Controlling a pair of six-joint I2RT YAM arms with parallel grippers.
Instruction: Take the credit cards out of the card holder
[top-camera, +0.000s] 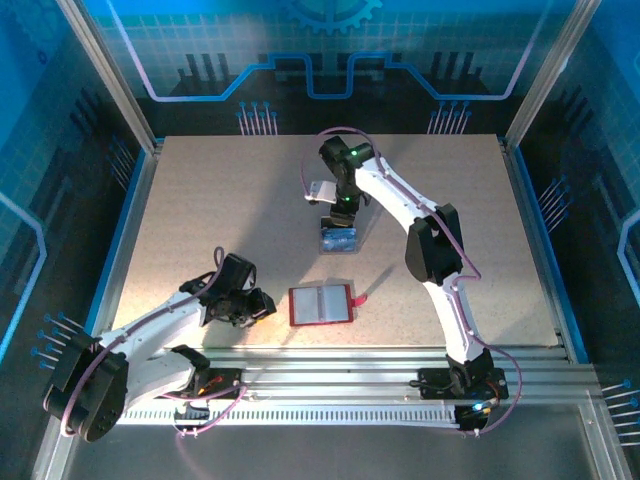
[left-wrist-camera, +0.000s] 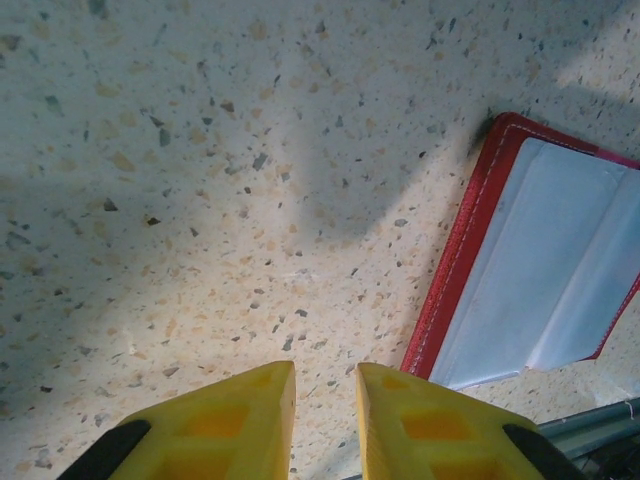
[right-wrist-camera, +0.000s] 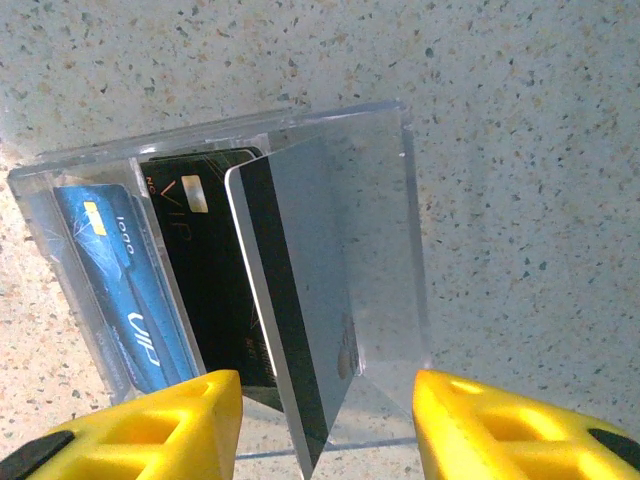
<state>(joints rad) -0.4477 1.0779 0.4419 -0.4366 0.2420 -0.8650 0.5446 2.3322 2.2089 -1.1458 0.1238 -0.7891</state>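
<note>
At the left of the tabletop (top-camera: 200, 220), near its front edge, the left hand (top-camera: 258, 305) is held low over the speckled surface. In the left wrist view its yellow fingers (left-wrist-camera: 240, 420) are seen only narrowly parted, and nothing is gripped between them.

Just to the right of it, apart from the fingers, the card holder (top-camera: 322, 304) is laid open and flat, with its pale grey inner pockets (left-wrist-camera: 540, 270) turned up and its little red tab (top-camera: 360, 299) pointing right.

Farther back and slightly right, near the middle of the tabletop, a clear tray (top-camera: 338, 240) is found. A blue card (right-wrist-camera: 110, 280) and a black card (right-wrist-camera: 200, 270) are lain side by side in it, the blue one on the left in the right wrist view. A pale card with a dark stripe (right-wrist-camera: 310, 270) is seen tilted over the black one. Whether its far edge touches the tray cannot be told.

The right hand (top-camera: 340, 210) is held directly above the tray. Its fingers (right-wrist-camera: 500, 420) are spread wide on either side of the tilted card, and a gap is left on both sides, so the card is not pinched.
</note>
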